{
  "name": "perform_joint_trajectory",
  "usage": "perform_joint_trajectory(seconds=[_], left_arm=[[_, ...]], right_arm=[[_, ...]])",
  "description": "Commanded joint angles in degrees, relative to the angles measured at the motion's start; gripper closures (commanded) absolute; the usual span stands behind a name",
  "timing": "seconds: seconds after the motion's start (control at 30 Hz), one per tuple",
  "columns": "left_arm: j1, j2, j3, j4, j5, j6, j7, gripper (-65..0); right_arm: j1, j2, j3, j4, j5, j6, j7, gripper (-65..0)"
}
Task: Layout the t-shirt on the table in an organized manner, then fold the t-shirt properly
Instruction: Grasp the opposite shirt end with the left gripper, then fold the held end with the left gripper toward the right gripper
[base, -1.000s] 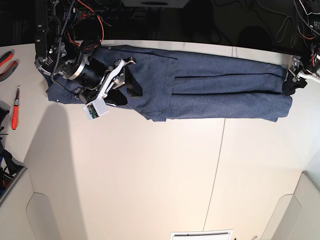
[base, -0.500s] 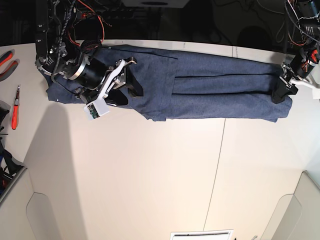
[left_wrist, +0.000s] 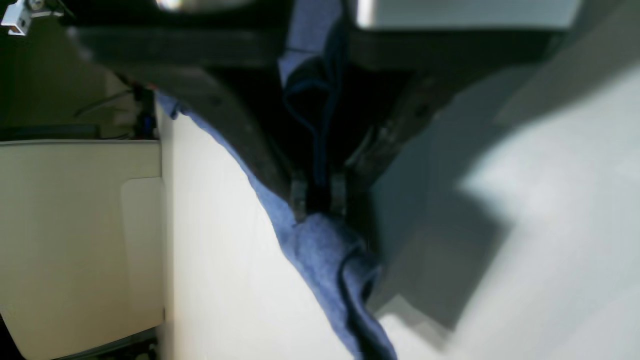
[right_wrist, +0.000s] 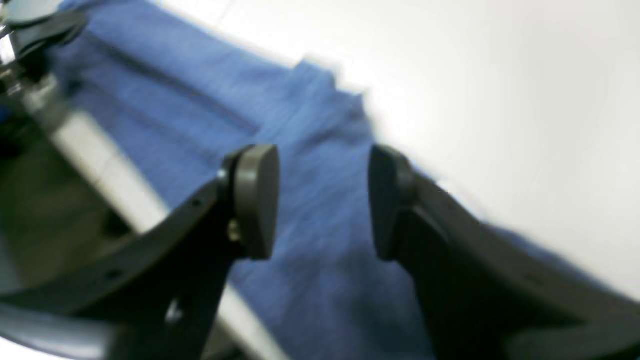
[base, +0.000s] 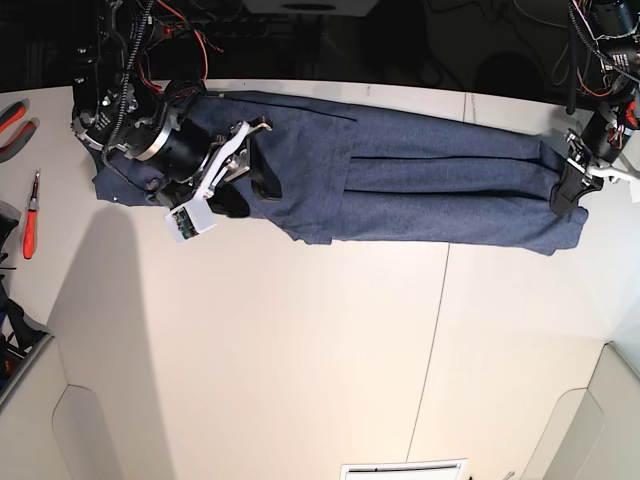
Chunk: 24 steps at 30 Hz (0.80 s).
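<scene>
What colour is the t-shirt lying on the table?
The t-shirt is heathered navy blue, seen best in the base view.

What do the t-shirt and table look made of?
T-shirt: soft knit fabric, likely cotton, with a matte heathered blue weave that creases and drapes from the left pincer. Table: hard, smooth, matte white board, probably laminate; it shows a thin seam and soft shadows.

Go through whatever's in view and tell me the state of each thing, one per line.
t-shirt: folded into a long band across the far side of the table, one end pinched.
left gripper: shut on the t-shirt's end.
right gripper: open, jaws apart above the t-shirt, holding nothing.
table: white, thin dark seam running across it.
screwdriver: lying flat on the table, untouched.
</scene>
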Motion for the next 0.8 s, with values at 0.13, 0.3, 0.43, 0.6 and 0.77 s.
perform_joint_trajectory(seconds=[0.13,0.3,0.43,0.6,0.77], left_arm=[[-0.13,-1.05,-0.31,5.31,-6.91,-0.73,7.85,0.0],[1.88,1.18,-0.31,15.47,-14.98,-0.73,17.97,0.0],[3.76,5.14,0.35,24.98,-14.98,-0.73,23.96,0.0],[4.96,7.72,7.17,27.71,-14.98,-0.73,23.21,0.0],[4.48,10.69,16.76,27.71,-14.98,-0.73,20.81,0.0]], right_arm=[[3.98,0.13,4.76,1.09,-4.85,-3.96,2.05,-28.8],[5.70,0.15,11.28,1.09,-4.81,-5.29,2.03,-28.8],[5.68,0.15,16.59,1.09,-4.79,-5.27,2.03,-28.8],[5.68,0.17,22.18,1.09,-4.76,-5.25,2.03,-28.8],[5.68,0.17,25.22,1.07,-4.13,-5.25,2.03,-28.8]])
